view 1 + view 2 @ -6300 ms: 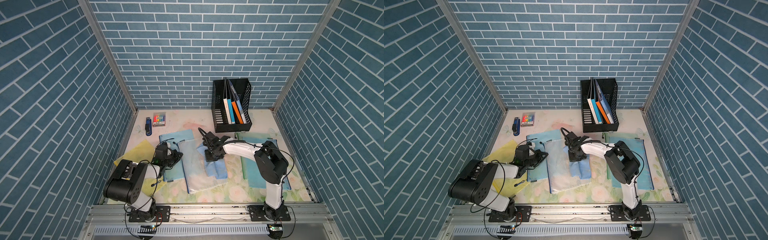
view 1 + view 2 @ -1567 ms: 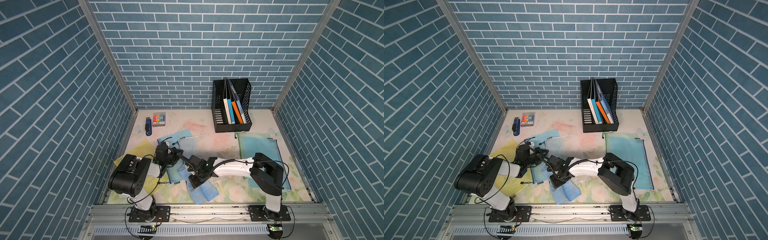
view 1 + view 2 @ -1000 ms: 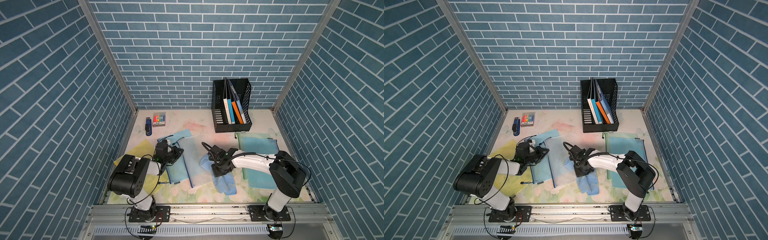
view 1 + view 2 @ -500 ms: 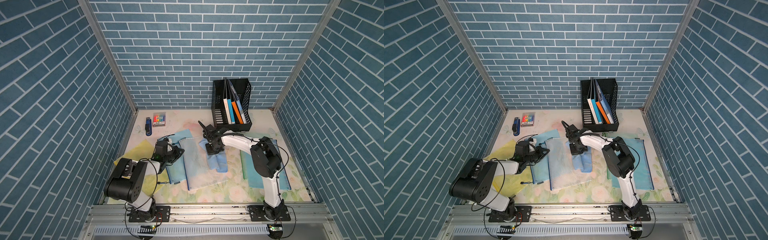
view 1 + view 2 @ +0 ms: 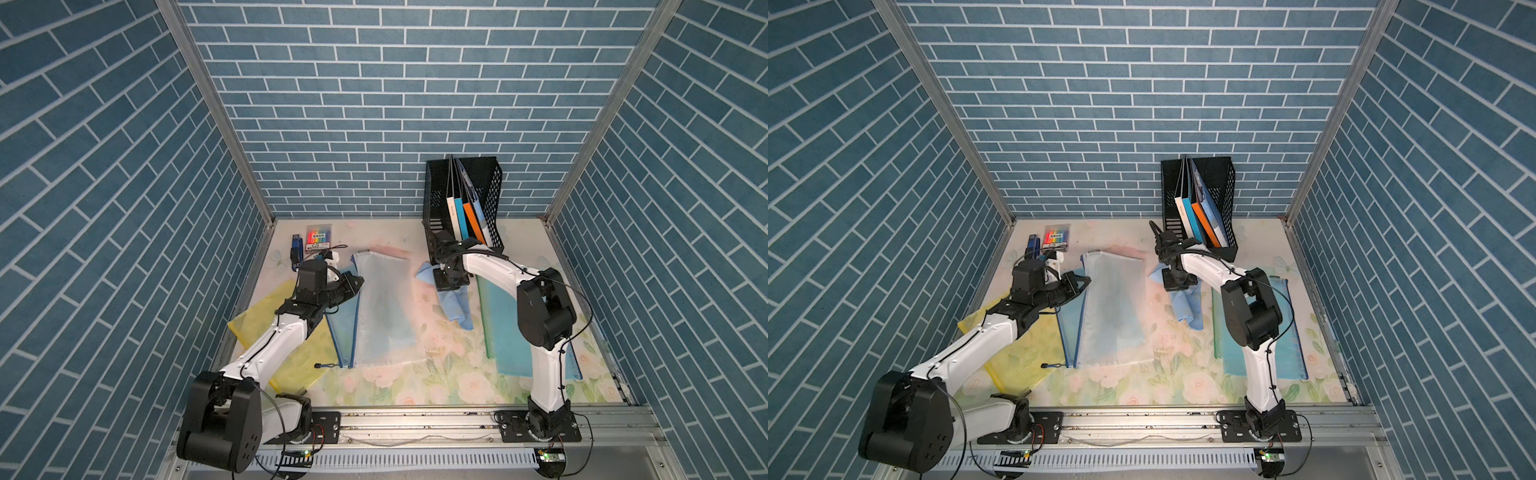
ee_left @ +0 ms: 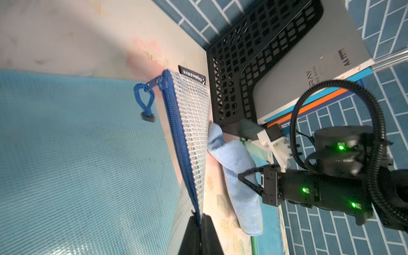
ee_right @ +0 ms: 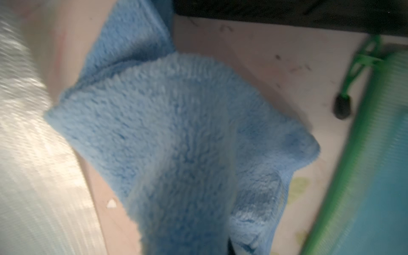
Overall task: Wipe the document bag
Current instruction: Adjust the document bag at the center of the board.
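Note:
The document bag (image 5: pixel 384 309) (image 5: pixel 1113 311), clear mesh with a blue zipper, is mid-table in both top views, its zipper edge lifted. My left gripper (image 5: pixel 358 283) (image 5: pixel 1086 282) is shut on its zipper edge; in the left wrist view the two fingers (image 6: pixel 194 234) pinch the blue zipper (image 6: pixel 176 123). My right gripper (image 5: pixel 451 286) (image 5: pixel 1178 286) is shut on a blue cloth (image 5: pixel 457 309) (image 5: pixel 1188 311) (image 6: pixel 240 176). That cloth rests on the mat just right of the bag, off it. In the right wrist view the cloth (image 7: pixel 176 132) hides the fingers.
A black file rack (image 5: pixel 490 187) with books stands close behind the right gripper. A green-zipped blue bag (image 5: pixel 507 332) lies under the right arm. A blue bag (image 5: pixel 340 328) and a yellow one (image 5: pixel 291 361) sit left. A stapler (image 5: pixel 296 251) and coloured pack (image 5: pixel 318 239) are at back left.
The right gripper has dragged the cloth from the bag's front part toward the back and right, off the bag's edge, to beside the rack. The left gripper has kept its hold and risen.

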Robot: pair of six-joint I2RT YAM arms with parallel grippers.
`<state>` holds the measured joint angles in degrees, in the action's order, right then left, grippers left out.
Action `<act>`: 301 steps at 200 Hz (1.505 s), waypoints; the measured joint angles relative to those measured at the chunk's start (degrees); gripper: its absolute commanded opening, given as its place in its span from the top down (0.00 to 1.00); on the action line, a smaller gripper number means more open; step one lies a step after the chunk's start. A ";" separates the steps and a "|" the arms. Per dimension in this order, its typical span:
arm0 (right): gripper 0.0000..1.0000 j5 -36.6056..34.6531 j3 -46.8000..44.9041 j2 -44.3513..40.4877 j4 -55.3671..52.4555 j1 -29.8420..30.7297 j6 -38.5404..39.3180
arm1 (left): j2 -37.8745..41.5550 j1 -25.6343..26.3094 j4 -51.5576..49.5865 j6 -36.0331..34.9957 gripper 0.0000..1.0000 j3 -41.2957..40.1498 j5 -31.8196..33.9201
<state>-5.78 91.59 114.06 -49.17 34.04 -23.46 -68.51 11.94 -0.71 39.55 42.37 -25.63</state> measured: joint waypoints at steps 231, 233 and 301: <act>1.00 3.26 -17.55 -15.17 1.20 0.66 -0.74 | -18.84 29.68 -22.03 -1.68 1.00 21.73 21.79; 1.00 3.17 -17.81 -15.65 1.18 0.57 -0.76 | -19.08 29.79 -21.29 -1.29 1.00 21.73 21.55; 1.00 0.26 -24.17 -30.47 0.42 -1.92 -3.43 | -26.64 32.59 1.40 13.73 1.00 21.07 14.71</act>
<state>-5.52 67.42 83.59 -48.75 32.12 -26.89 -95.15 44.53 0.69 53.28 63.44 -10.92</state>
